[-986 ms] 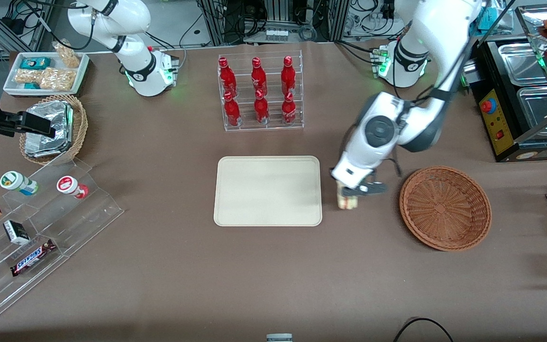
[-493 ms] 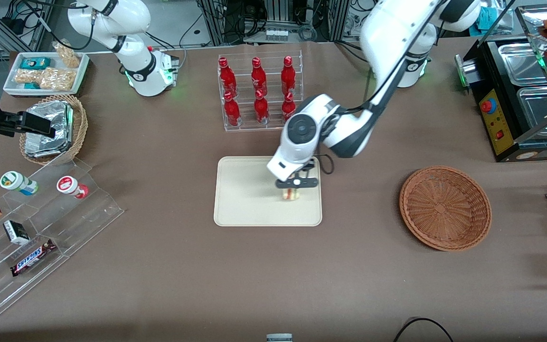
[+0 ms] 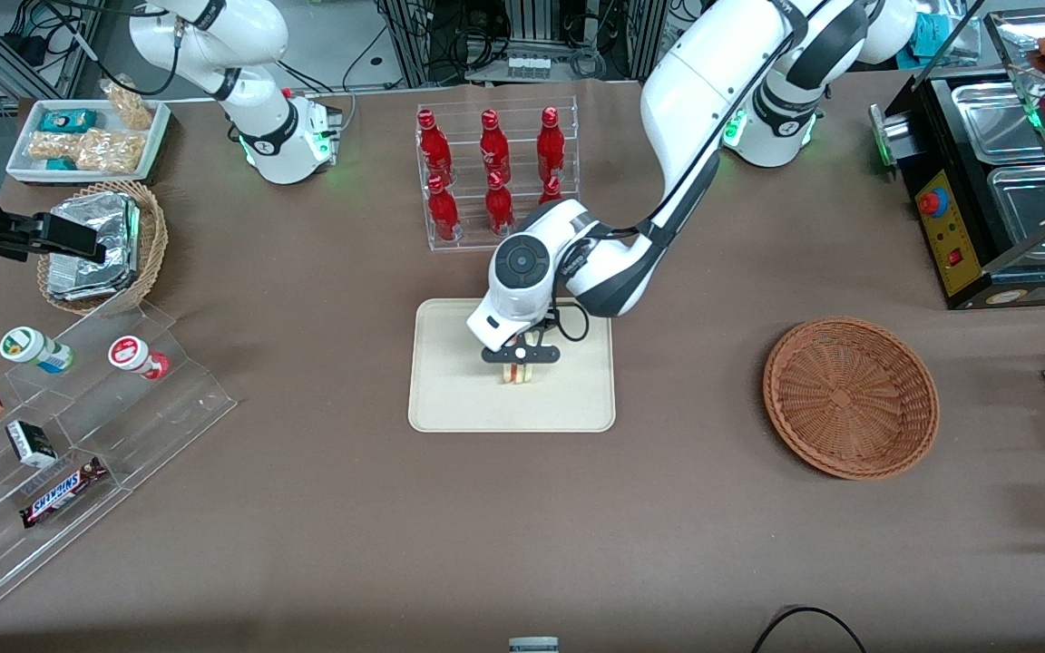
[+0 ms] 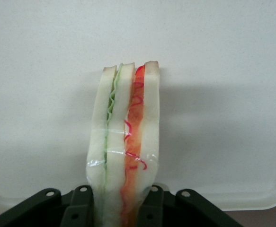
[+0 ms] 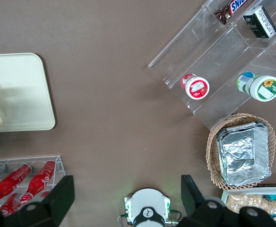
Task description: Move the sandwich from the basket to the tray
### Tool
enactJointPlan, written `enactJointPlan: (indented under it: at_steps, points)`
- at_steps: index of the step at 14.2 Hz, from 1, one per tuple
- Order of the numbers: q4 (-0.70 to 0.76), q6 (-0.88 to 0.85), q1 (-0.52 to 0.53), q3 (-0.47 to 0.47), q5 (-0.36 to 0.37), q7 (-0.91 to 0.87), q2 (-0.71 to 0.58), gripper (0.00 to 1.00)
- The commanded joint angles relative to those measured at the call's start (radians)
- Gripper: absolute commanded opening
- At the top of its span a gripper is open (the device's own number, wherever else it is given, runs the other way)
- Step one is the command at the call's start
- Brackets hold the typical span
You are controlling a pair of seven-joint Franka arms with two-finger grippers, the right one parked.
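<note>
One sandwich (image 3: 516,372), between the opening jaws of my left gripper (image 3: 520,355), stands on the tray (image 3: 450,381) middle; basket (image 3: 851,396) sits empty. I'd go on opening, then lift away gently.

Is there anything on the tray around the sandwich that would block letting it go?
Nothing visible does. The pincer is opening around the sandwich on the tray, and the tray surface around it shows bare.

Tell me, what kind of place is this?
Probably a robotics lab staged as a snack counter: a rack of red bottles, a candy display stand, and the gripper letting go of a sandwich on a tray.
</note>
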Motion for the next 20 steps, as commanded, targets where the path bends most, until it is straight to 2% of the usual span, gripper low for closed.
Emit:
enactJointPlan:
  at_steps: [1, 4, 8, 11, 15, 19, 20]
  points:
    - [0.038, -0.029, -0.016, 0.017, 0.021, -0.032, 0.017, 1.00]
    - [0.062, -0.042, -0.013, 0.031, 0.086, -0.099, -0.002, 1.00]
    - [0.125, -0.182, -0.006, 0.077, 0.087, -0.101, -0.061, 1.00]
    - [0.122, -0.245, -0.003, 0.167, 0.074, -0.098, -0.181, 1.00]
    - [0.105, -0.432, 0.141, 0.170, 0.066, -0.044, -0.354, 1.00]
    - [0.091, -0.600, 0.327, 0.172, -0.032, 0.234, -0.477, 1.00]
    - [0.092, -0.648, 0.364, 0.172, -0.037, 0.308, -0.502, 1.00]
